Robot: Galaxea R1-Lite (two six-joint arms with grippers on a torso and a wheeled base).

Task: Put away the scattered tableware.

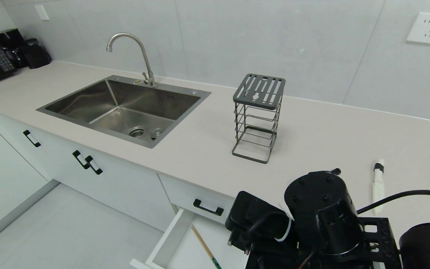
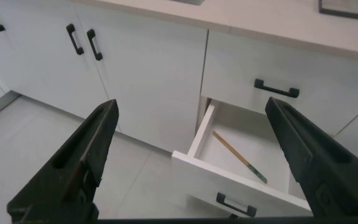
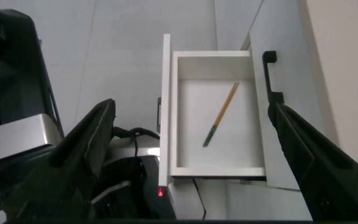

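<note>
Under the worktop (image 1: pixel 207 142) edge, a white pulled-out drawer (image 1: pixel 165 239) is cut off by the frame and part hidden behind a black arm (image 1: pixel 323 213). Inside it lies a slim wooden chopstick with green tip (image 3: pixel 221 115), slantwise on the drawer floor; cannot tell whether one stick or two pressed together. On the worktop at the right, a slender white utensil with black collar (image 1: pixel 378 183), lower end crossed by a black cable (image 1: pixel 405 193); kind unclear. A dark wire rack with slotted top (image 1: pixel 258 117) stands upright between the utensil and the stainless steel sink (image 1: pixel 144 99). The left gripper (image 2: pixel 190 104) has fingers spread wide, holding nothing, out in front of the drawer. The right gripper (image 3: pixel 191 106) has fingers equally wide, empty, above the open drawer.
</note>
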